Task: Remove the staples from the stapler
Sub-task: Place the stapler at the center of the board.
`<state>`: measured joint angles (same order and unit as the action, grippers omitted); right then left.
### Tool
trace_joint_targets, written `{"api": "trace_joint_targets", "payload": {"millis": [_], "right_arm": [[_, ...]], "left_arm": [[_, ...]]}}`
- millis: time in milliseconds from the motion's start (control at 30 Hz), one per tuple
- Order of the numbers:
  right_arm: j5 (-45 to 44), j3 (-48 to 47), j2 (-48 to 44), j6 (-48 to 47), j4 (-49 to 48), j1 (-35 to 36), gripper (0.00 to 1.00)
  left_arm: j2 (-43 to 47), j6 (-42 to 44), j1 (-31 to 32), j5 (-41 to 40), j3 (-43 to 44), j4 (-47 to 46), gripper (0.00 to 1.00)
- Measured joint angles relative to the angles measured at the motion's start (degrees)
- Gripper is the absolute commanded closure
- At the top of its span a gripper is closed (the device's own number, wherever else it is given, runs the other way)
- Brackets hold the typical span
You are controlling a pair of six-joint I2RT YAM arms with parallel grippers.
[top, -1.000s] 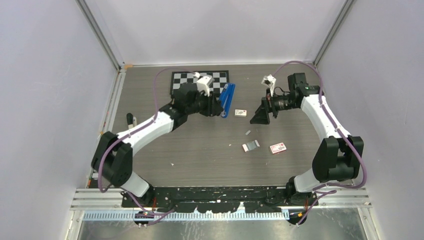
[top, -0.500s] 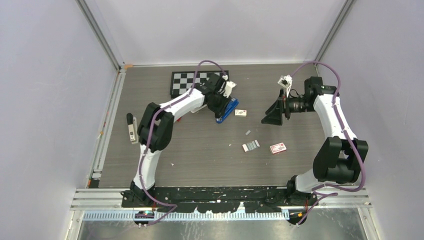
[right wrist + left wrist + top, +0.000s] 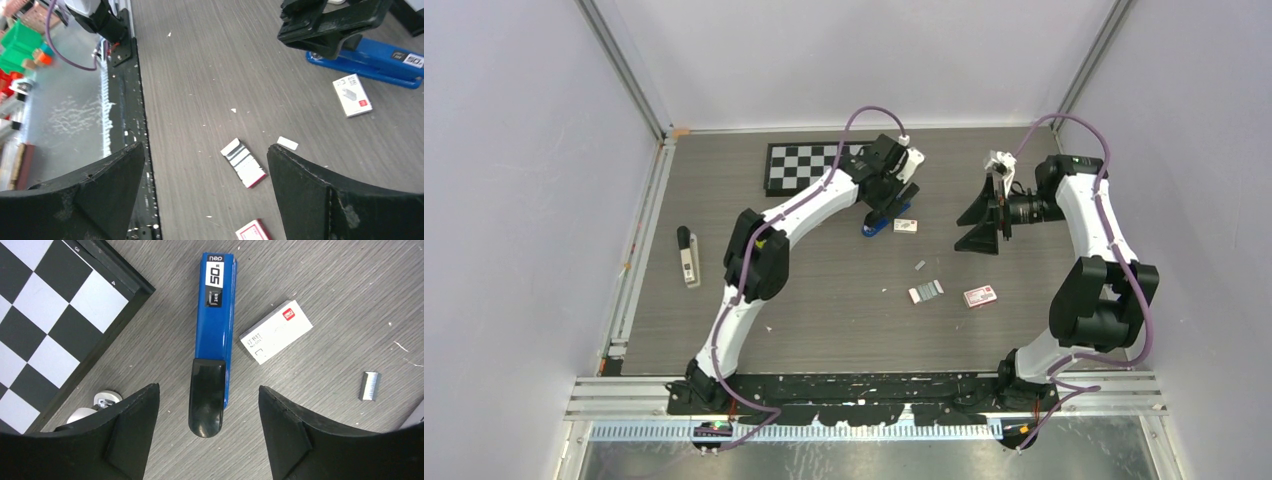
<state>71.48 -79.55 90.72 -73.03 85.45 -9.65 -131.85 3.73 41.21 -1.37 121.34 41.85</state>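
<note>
The stapler (image 3: 215, 330) lies flat on the desk (image 3: 340, 285), between the checkerboard (image 3: 45, 325) and a small white staple box (image 3: 275, 332). The left gripper (image 3: 209, 389) hovers over its black end, fingers spread apart and gripping nothing. The right gripper (image 3: 206, 149) is also spread wide and empty, well apart from it.

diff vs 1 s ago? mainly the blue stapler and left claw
The left claw lowered the stapler, which it held raised, laid it flat on the table beside the white staple box and let go; it now hangs open above it. The right claw drew back slightly rightward, open throughout. The staple box, loose staples, red box and white stapler stayed put.
</note>
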Motion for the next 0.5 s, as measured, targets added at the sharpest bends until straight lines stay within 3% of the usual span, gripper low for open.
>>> {"api": "trace_joint_targets", "payload": {"millis": [67, 167, 200, 233, 267, 400, 500], "right_arm": [[-0.17, -0.17, 0.2, -3.43, 1.09, -0.31, 0.04], [-0.98, -0.35, 0.04, -3.37, 2.27, -0.52, 0.04], [-1.92, -0.22, -0.33, -1.03, 1.73, -0.59, 0.03], [-2.78, 0.22, -0.96, 1.7, 0.15, -0.59, 0.02], [-4.44, 1.66, -2.64, 6.58, -3.74, -0.59, 0.01], [-13.33, 8.57, -12.26, 23.56, -18.75, -0.59, 0.0], [-16.68, 8.2, -15.85, 29.75, -21.59, -0.59, 0.01]], "left_arm": [[1.62, -0.09, 0.33, -0.22, -1.31, -0.46, 0.24], [10.05, -0.39, 0.7, -0.52, -12.35, -5.88, 0.21], [13.92, -0.63, 0.74, -0.48, -16.96, -7.74, 0.16], [18.84, -1.03, 0.74, -0.35, -22.8, -10.91, 0.04], [23.19, -1.79, 0.74, 0.11, -27.8, -13.81, 0.01], [44.39, -8.81, 0.5, 4.15, -52.13, -33.31, 0.0], [51.3, -17.44, -0.24, 8.22, -62.84, -45.64, 0.02]]}}
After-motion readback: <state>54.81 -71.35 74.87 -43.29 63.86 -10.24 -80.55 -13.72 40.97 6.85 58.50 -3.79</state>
